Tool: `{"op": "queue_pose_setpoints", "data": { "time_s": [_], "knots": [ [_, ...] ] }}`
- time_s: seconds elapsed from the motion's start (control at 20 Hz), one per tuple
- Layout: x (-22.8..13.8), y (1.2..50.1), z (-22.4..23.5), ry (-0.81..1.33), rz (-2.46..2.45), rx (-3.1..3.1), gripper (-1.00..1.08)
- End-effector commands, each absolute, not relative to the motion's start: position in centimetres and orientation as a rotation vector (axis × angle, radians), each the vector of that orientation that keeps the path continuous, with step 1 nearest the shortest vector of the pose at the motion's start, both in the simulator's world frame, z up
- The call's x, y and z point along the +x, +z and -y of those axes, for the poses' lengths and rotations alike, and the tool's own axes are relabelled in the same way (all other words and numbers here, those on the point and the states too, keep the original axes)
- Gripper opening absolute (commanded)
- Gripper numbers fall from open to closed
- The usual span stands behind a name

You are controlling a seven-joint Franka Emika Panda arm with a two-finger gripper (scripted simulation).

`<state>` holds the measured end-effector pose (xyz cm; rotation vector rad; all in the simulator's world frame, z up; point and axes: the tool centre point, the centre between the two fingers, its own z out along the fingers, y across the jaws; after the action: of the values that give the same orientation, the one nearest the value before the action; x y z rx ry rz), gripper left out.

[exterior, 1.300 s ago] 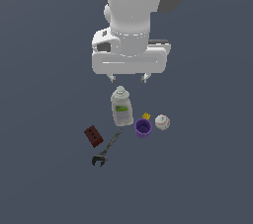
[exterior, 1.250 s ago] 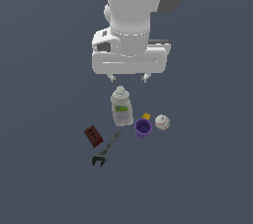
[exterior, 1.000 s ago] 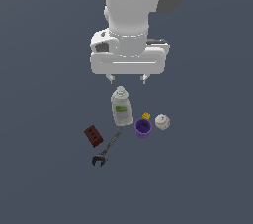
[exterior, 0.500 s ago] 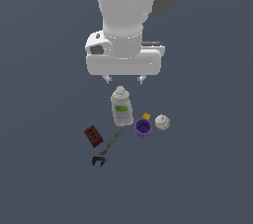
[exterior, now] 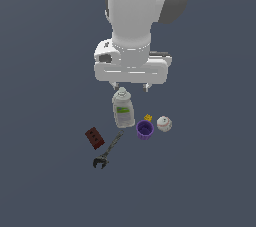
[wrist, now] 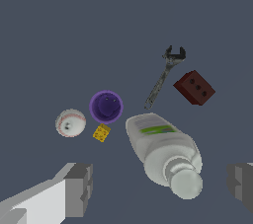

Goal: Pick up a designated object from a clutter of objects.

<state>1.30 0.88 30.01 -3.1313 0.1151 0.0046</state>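
Observation:
The white baseball (exterior: 164, 124) with red stitch lines lies on the grey floor, at the exterior view's right of the purple cup (exterior: 145, 130); it shows in the wrist view too (wrist: 70, 123). A tiny yellow piece (exterior: 148, 117) sits between them. The clear bottle with green label (exterior: 123, 109) lies beside the cup. My gripper (exterior: 131, 87) hangs open and empty above the bottle's cap, well short of the ball. In the wrist view its fingers (wrist: 79, 189) stand wide apart on either side of the bottle (wrist: 164, 153).
A dark red box (exterior: 94, 138) and a dark metal wrench (exterior: 107, 152) lie at the exterior view's left of the bottle. In the wrist view the wrench (wrist: 164, 74) and box (wrist: 194, 87) lie beyond the bottle. The cup (wrist: 105, 106) and yellow piece (wrist: 102, 132) touch nothing else.
The arm has come lower and shifted slightly toward the exterior view's right, so the gripper now hangs nearer the bottle. The objects have not moved.

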Motion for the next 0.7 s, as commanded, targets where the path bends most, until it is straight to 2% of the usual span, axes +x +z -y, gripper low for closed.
{"op": "queue_pose_setpoints", "data": {
  "time_s": [0.0,0.65],
  "knots": [
    [1.5,29.1,-1.6,0.005,-0.156,-3.132,1.0],
    [2.6,22.5,-7.0,0.001,-0.472,-3.112,1.0]
  ]
}}
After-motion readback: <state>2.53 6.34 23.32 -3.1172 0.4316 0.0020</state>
